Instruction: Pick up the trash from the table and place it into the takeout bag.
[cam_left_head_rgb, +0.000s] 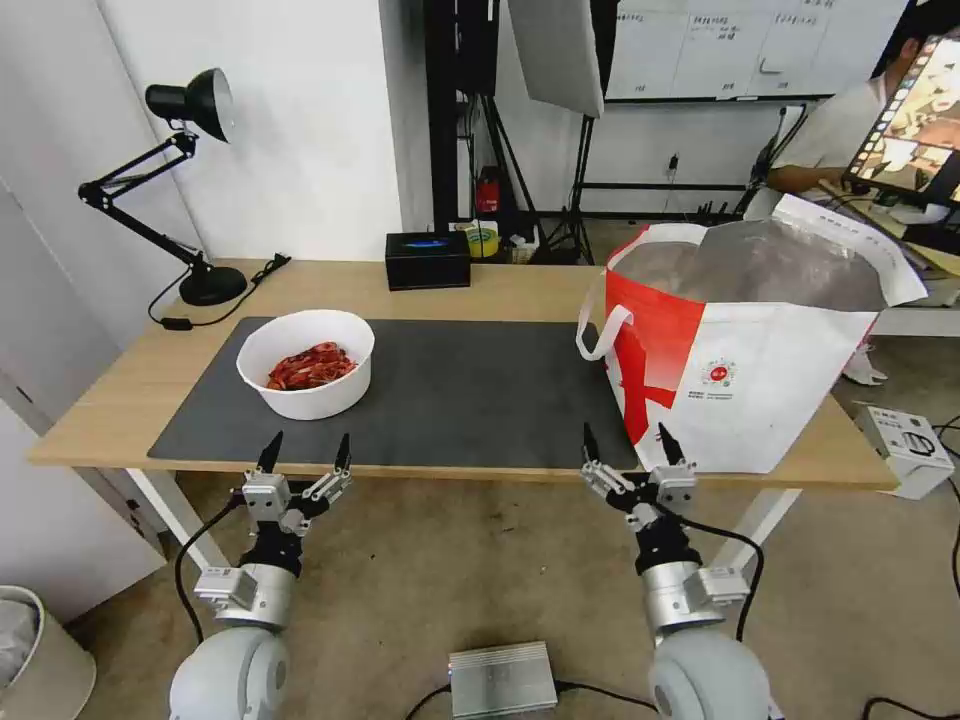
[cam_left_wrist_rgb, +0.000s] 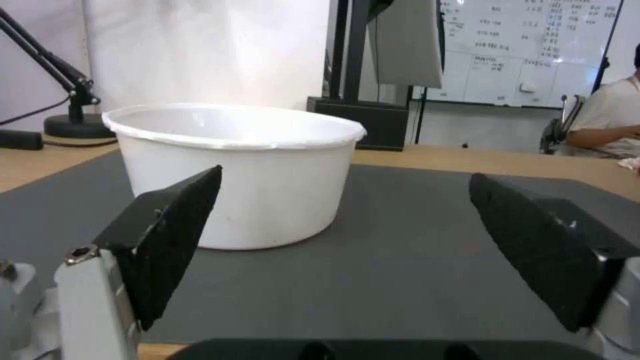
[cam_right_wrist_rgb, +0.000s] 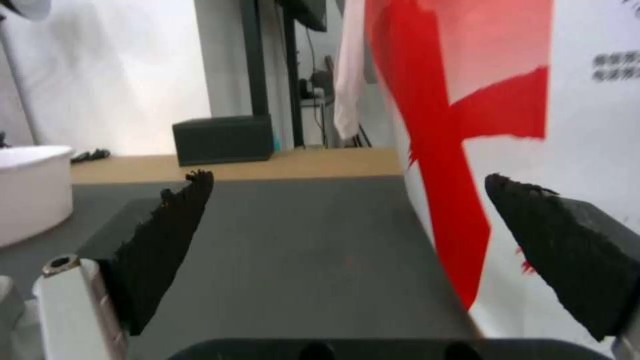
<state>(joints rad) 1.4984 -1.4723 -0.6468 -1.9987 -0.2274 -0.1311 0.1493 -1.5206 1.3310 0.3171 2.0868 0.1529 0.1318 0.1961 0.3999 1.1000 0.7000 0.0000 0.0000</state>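
Plainly, both arms wait at the near edge of the desk (cam_left_head_rgb: 120, 400): the left gripper (cam_left_head_rgb: 305, 452) faces the white bowl of red shells (cam_left_head_rgb: 305, 363) on the grey mat (cam_left_head_rgb: 470, 390), the right gripper (cam_left_head_rgb: 627, 445) sits just before the takeout bag (cam_left_head_rgb: 740, 350). Both sets of jaws are spread wide and hold nothing, likely one side to lift and the other near the open-topped bag.

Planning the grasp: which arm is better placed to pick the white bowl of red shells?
Left, probably. The left gripper hangs open at the table's near edge, facing the round white bowl of red shells. The right gripper sits open before the white takeout bag with red side panel.
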